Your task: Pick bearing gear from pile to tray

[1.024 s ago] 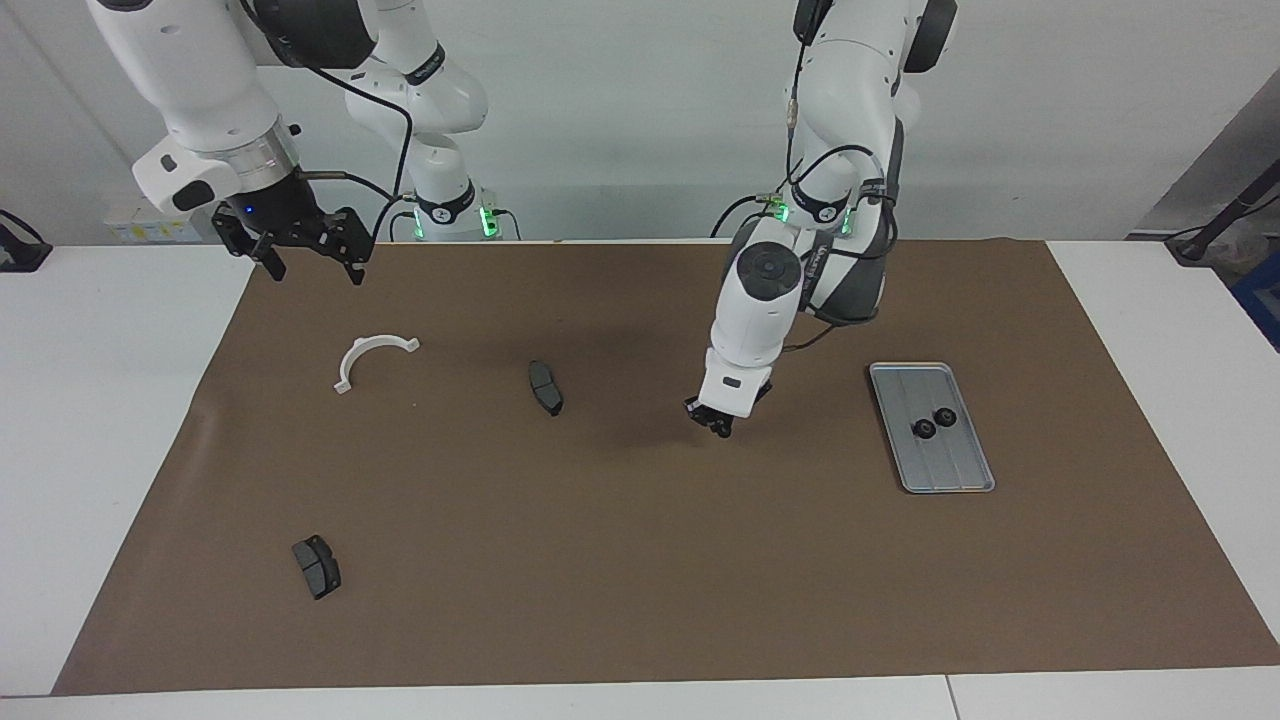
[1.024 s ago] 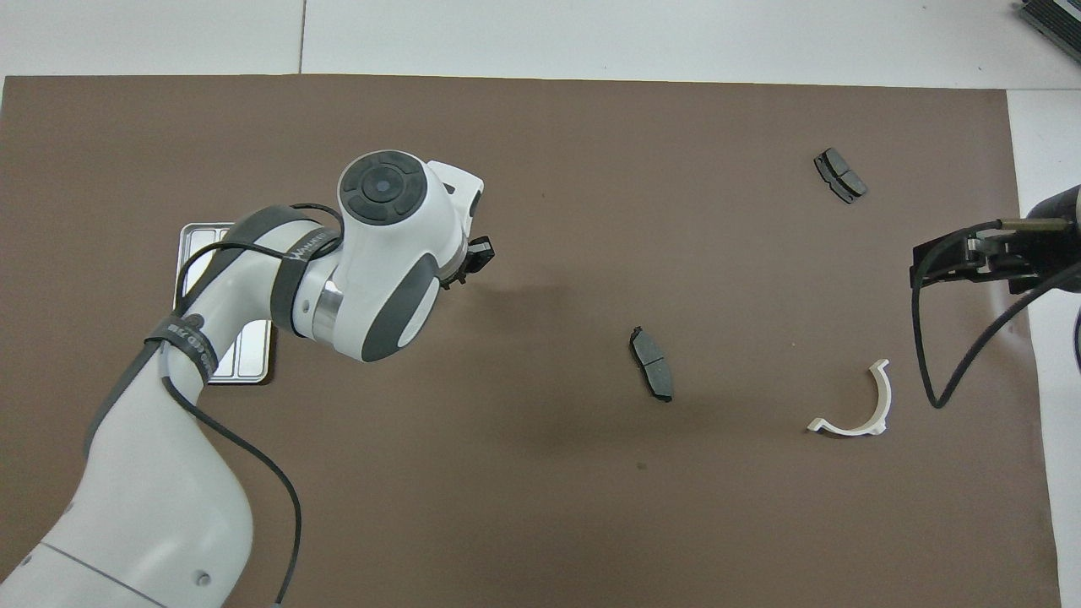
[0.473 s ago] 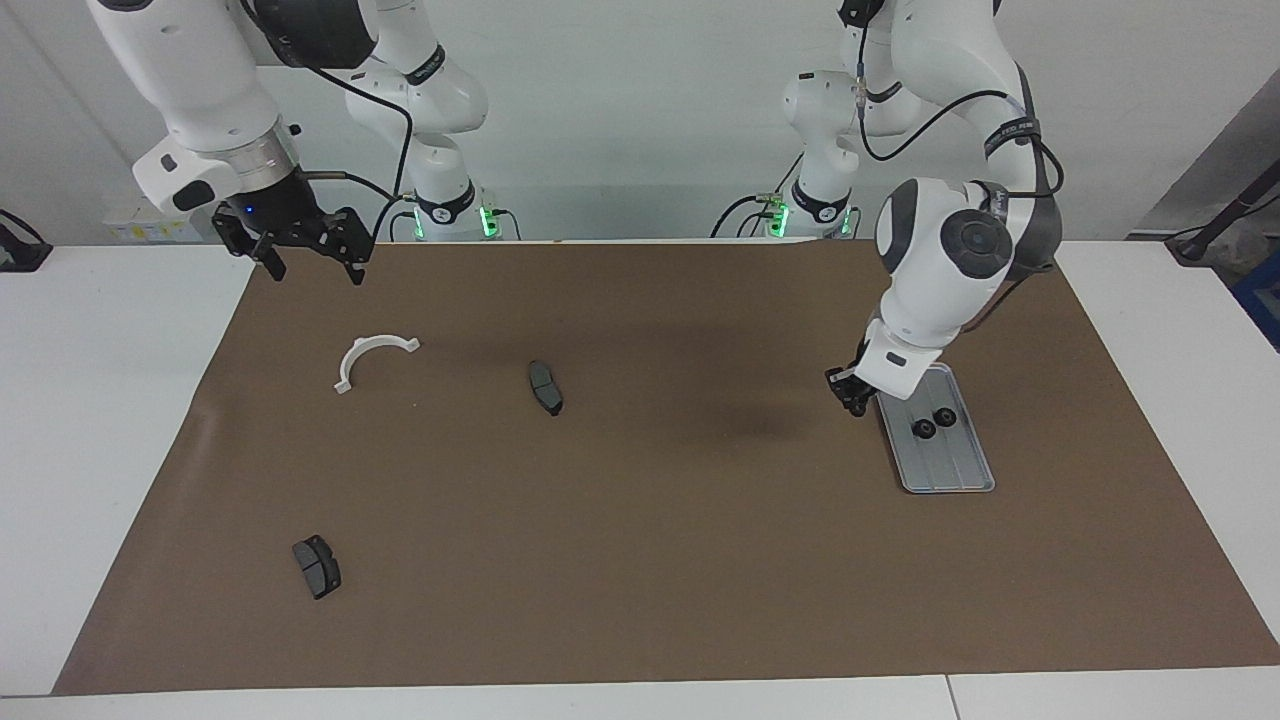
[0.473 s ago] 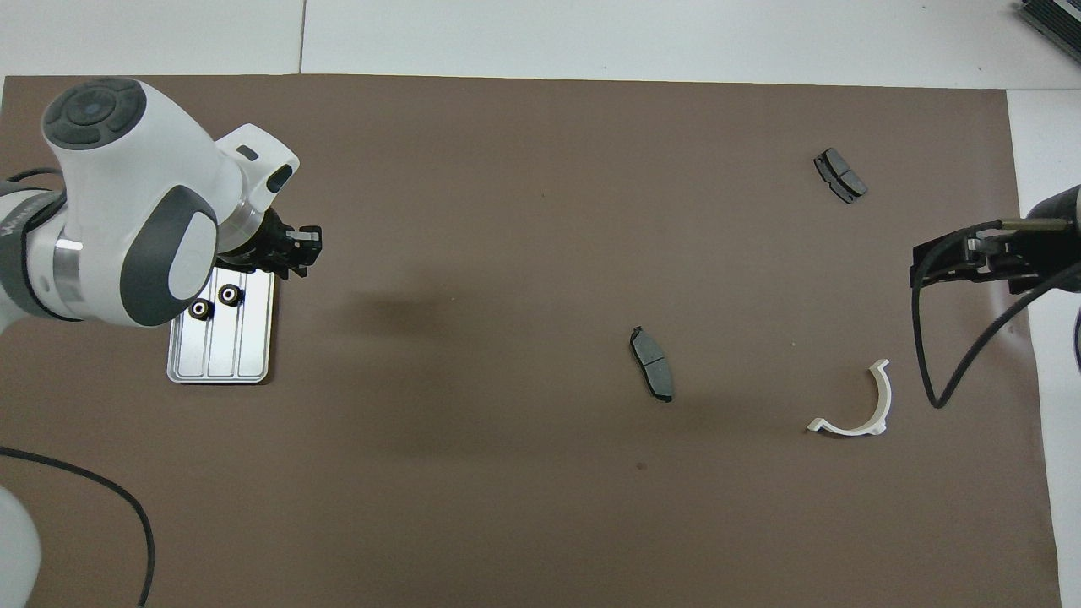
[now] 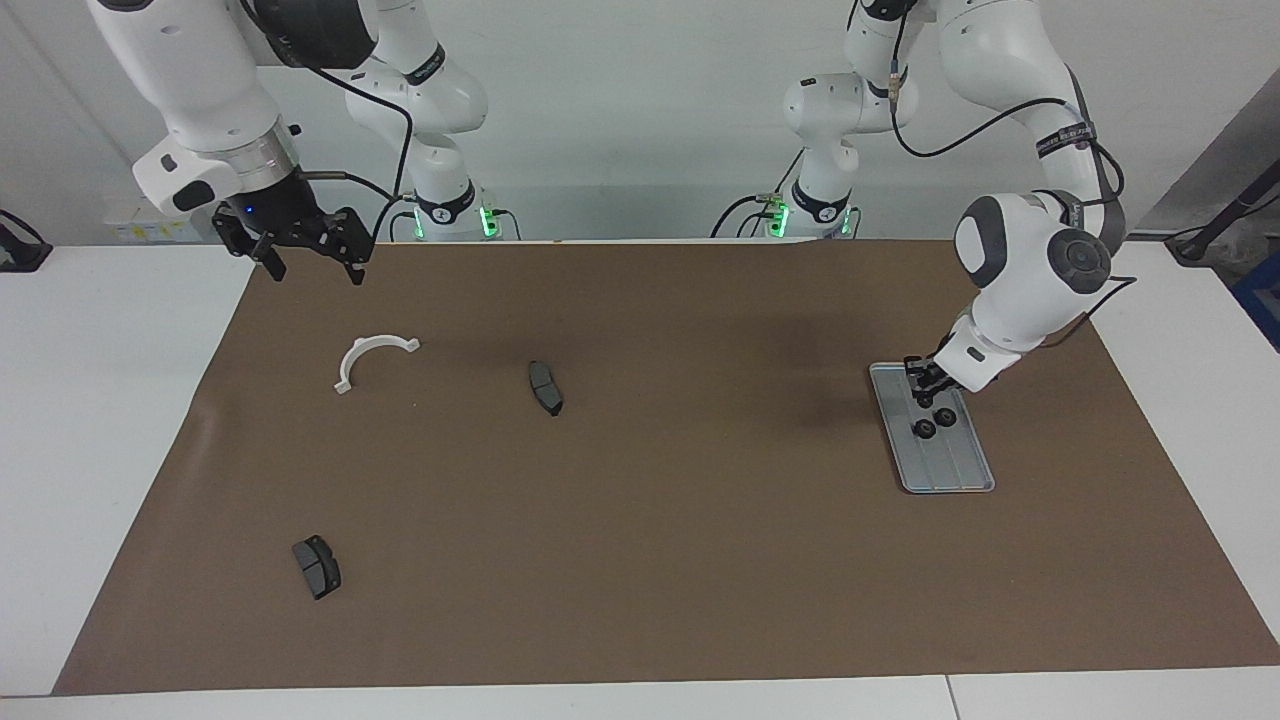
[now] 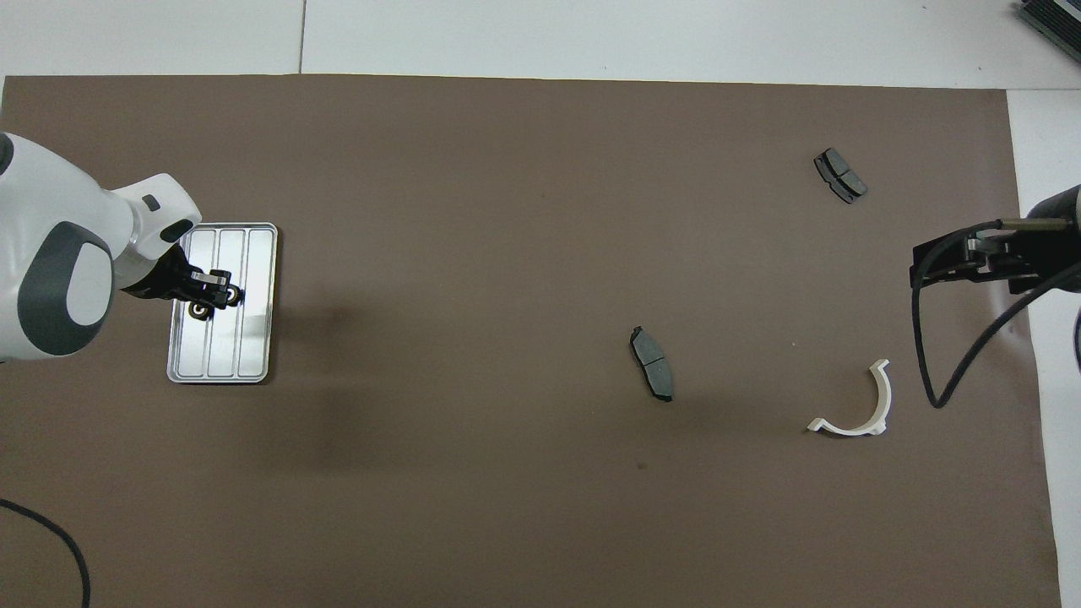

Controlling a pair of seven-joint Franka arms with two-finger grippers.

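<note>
Presently the left end effector (image 5: 922,385), closed narrow on something too small to identify, hung over the tray (image 5: 958,474) beside two gears (image 5: 925,429), the wide-open right end effector (image 5: 300,247) waiting.

Left arm: bent down from its base, wrist tilted toward 7 o'clock in the facing view.
Left hand (image 5: 925,388): low, fingers pinched nearly together.
Right arm: raised, waiting.
Right hand (image 5: 305,250): fingers spread wide, pointing down.
</note>
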